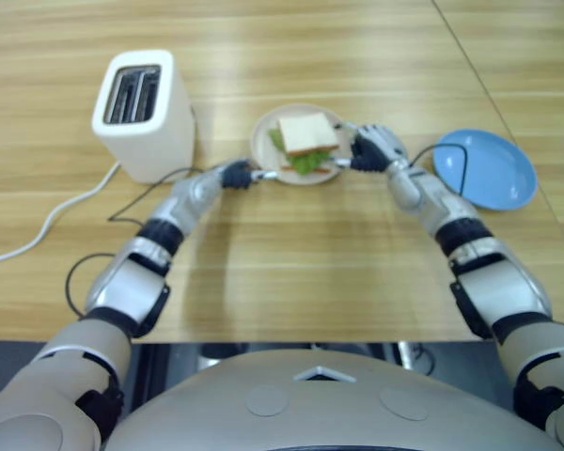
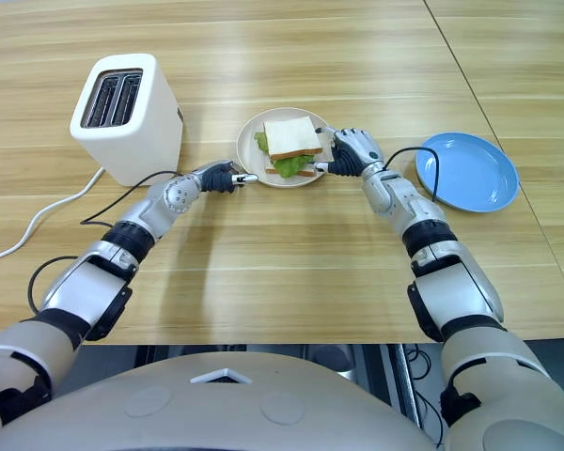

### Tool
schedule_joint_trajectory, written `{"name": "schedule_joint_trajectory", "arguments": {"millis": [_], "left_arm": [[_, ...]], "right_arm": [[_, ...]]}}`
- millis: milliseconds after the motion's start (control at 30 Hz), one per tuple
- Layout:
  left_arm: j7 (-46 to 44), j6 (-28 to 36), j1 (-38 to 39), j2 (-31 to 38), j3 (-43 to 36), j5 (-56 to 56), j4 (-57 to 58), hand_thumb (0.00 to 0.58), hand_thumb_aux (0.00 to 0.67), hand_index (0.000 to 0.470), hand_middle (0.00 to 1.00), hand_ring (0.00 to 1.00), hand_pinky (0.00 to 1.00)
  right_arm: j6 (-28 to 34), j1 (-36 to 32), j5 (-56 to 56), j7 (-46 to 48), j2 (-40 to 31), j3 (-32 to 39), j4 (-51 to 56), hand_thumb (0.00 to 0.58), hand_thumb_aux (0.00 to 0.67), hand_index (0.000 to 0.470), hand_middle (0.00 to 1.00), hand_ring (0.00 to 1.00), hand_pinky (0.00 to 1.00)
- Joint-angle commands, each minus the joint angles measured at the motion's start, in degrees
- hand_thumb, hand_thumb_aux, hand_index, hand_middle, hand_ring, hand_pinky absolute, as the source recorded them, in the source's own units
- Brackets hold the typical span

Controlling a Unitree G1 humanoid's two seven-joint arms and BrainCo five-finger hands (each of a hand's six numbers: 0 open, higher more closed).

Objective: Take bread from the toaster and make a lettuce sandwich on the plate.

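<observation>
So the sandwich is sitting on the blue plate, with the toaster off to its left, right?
Not quite: the sandwich sits on the cream plate, not the blue plate, as the right eye view shows. The toaster is off to its left.

Bright, even light, soft sheen on table [image 2: 291, 254].

White toaster [image 2: 127, 117] stands upright left of the beige plate [image 2: 249, 127] bearing a stacked lettuce sandwich [image 2: 291, 136].

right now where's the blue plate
The blue plate sits on the table on the robot's right side, just beyond its right hand, which is at the edge of the sandwich plate.
</observation>
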Motion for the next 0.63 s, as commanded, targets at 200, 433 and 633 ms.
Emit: {"name": "schedule_joint_trajectory", "arguments": {"millis": [200, 433, 633], "left_arm": [[9.11, -3.44, 3.96, -4.35, 19.83, -17.98, -6.27, 0.0, 0.0, 0.0, 0.0, 0.0, 0.0], [9.84, -9.18, 2.24, -13.35, 27.58, -27.72, 4.07, 0.0, 0.0, 0.0, 0.0, 0.0, 0.0], [13.16, -10.23, -0.92, -14.71, 26.75, -25.32, 13.78, 0.0, 0.0, 0.0, 0.0, 0.0, 0.0]], "right_arm": [[-7.6, 12.34, 37.42, 15.28, 10.53, -17.94, -8.04, 0.0, 0.0, 0.0, 0.0, 0.0, 0.0], [-3.93, 12.99, 51.56, 25.97, 17.67, -26.31, -8.82, 0.0, 0.0, 0.0, 0.0, 0.0, 0.0], [-4.09, 13.51, 50.53, 28.5, 19.18, -27.5, -8.06, 0.0, 0.0, 0.0, 0.0, 0.0, 0.0]]}}
